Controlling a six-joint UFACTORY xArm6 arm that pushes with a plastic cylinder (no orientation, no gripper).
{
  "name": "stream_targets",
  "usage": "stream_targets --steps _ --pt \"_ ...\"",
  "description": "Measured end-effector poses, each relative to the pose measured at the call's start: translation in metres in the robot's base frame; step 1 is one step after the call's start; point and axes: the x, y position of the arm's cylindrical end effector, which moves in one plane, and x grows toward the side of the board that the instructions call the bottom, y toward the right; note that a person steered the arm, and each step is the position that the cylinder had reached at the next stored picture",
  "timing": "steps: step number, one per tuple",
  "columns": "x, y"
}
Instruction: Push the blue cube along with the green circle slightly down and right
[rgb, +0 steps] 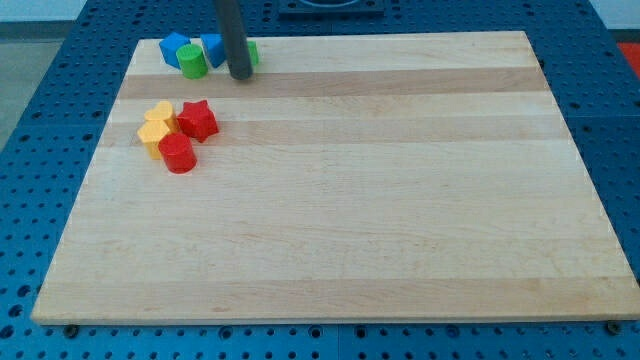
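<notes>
Presently: blue cube (213, 49) and green circle (192, 61), touching; light, rigid, slide-prone. My tip (241, 75) just right. Push from upper left. No claw fitted.

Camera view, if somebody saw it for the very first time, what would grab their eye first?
Probably the dark rod coming down from the view's top, my tip set among the blue and green blocks near the board's upper left edge: a blue cube, a green circle and another blue block. Next, the bright huddle below them: a red star, a red cylinder and two yellow blocks.
</notes>
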Motion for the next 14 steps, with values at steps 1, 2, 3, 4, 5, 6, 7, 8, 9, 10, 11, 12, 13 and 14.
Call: stream_targets --steps 1,2,3,4,5,6,7,8,9,10,11,12,13,14 --pt "0.007 0.014" --pt "0.026 -0.006" --pt "0.028 -0.044" --pt "0.027 -0.09" --pt "0.027 -0.14" --pt "0.004 -0.175" --pt "-0.014 -0.182" --pt "-0.034 -0.18" --pt "-0.055 -0.168" --pt "-0.057 -0.144" --pt "-0.057 -0.121" --pt "-0.057 -0.105" --pt "-0.048 -0.096" --pt "-0.024 -0.091"
